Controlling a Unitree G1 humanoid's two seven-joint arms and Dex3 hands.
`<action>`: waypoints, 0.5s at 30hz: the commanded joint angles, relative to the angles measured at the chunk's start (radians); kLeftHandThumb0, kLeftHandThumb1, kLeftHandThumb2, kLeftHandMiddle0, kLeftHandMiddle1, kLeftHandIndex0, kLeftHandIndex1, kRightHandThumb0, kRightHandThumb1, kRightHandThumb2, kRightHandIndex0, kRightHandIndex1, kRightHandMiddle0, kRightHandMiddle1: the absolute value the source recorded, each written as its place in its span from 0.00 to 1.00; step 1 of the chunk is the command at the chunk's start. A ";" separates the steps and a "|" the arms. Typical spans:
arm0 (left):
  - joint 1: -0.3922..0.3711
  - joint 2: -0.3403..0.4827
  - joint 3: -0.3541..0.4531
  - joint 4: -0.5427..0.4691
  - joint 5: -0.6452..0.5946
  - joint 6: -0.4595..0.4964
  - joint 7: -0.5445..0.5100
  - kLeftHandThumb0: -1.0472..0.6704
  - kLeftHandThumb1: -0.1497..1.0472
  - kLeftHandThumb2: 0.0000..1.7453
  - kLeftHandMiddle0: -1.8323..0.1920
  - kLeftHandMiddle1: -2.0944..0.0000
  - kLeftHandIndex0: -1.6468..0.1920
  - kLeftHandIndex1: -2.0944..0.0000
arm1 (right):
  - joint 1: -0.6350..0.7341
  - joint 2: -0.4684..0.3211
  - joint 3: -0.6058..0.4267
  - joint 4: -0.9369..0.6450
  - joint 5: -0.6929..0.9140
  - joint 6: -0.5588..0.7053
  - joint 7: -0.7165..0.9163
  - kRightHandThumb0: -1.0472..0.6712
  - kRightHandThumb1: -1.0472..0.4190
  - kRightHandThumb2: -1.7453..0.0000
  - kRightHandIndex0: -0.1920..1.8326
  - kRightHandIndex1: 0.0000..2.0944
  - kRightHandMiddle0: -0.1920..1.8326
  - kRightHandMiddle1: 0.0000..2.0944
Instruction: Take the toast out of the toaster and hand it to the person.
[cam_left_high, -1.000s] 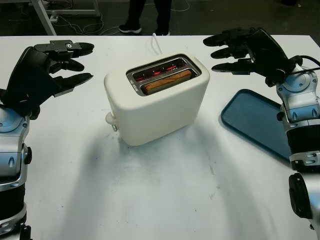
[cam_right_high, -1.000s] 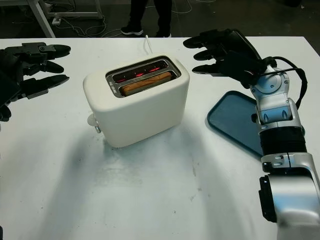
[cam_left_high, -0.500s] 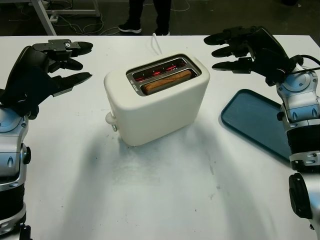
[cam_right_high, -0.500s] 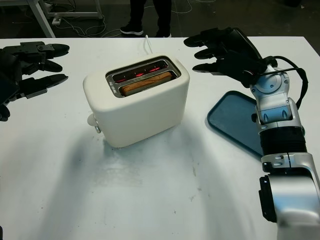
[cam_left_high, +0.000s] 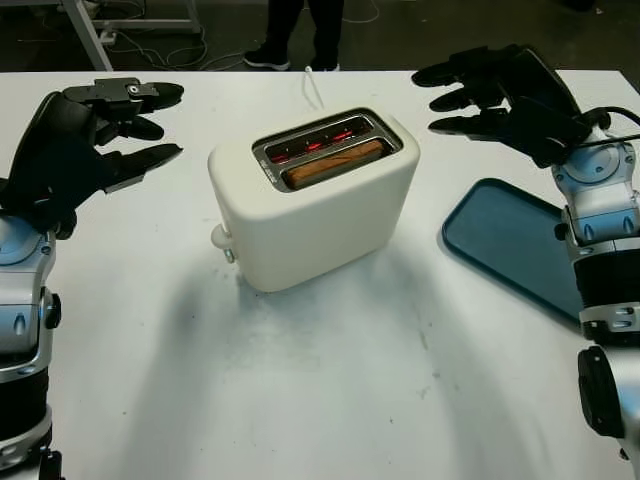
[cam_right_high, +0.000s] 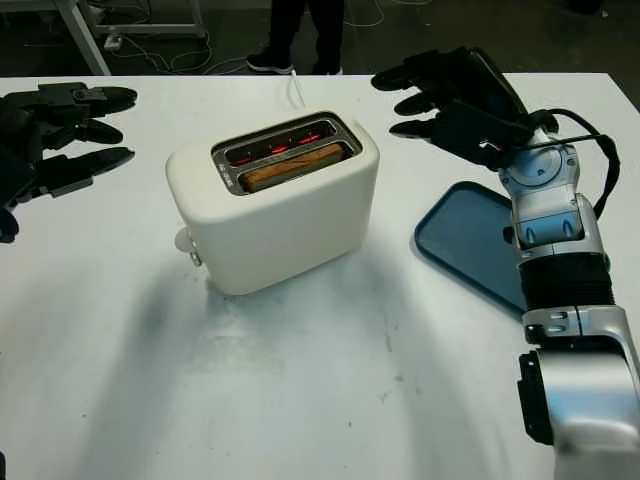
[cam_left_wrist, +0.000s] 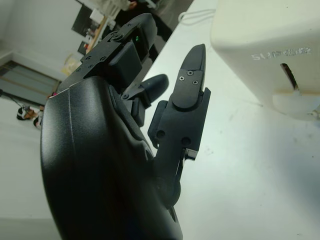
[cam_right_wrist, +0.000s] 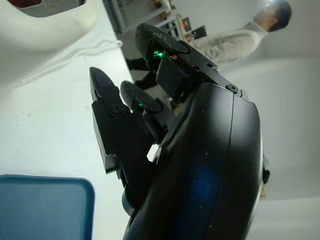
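The right hand (cam_left_high: 505, 95) has lifted slightly, open like the left hand (cam_left_high: 85, 140); toast (cam_left_high: 333, 164) remains in the toaster (cam_left_high: 312, 200).

One toaster (cam_left_high: 313, 200), one toast (cam_left_high: 334, 163), one blue tray (cam_left_high: 515, 242), two hands.

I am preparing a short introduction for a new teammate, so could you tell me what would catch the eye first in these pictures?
The cream toaster in the middle of the white table, with toast in its nearer slot and a red glow in the farther one. The open left hand and open right hand hang on either side of it, and a blue tray lies below the right hand.
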 joint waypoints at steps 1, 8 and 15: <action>0.004 0.010 0.006 -0.013 -0.006 0.004 -0.004 0.49 0.85 0.10 0.78 0.47 0.51 0.98 | 0.020 -0.012 -0.005 -0.008 -0.005 -0.025 -0.015 0.55 0.17 1.00 0.58 0.10 0.57 0.03; 0.014 0.018 0.001 -0.016 0.006 -0.010 -0.006 0.50 0.85 0.11 0.78 0.47 0.52 0.98 | 0.014 -0.025 0.007 0.036 -0.026 -0.097 -0.030 0.46 0.09 0.93 0.67 0.15 0.63 0.05; 0.011 0.013 0.006 -0.022 -0.003 0.009 -0.003 0.50 0.84 0.11 0.77 0.48 0.52 0.98 | 0.022 -0.015 0.006 0.000 -0.050 -0.046 -0.044 0.39 0.09 0.71 0.66 0.14 0.65 0.04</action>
